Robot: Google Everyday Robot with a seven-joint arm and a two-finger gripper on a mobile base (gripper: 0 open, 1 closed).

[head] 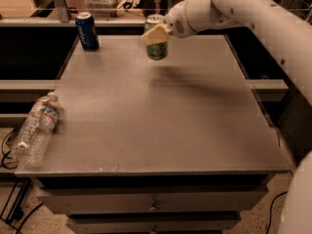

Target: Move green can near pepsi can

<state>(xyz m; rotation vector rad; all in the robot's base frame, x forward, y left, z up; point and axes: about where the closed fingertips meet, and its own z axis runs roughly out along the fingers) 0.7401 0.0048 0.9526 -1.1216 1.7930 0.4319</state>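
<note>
Clasping green can (157,48) above far edge of table (161,126), gripper (157,33); pepsi can (87,31) apart at far-left corner

No readable text anywhere.

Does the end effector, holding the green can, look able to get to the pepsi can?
Probably yes: the end effector grips the green can above the table, and nothing stands between it and the pepsi can; the water bottle lies well aside.
</note>
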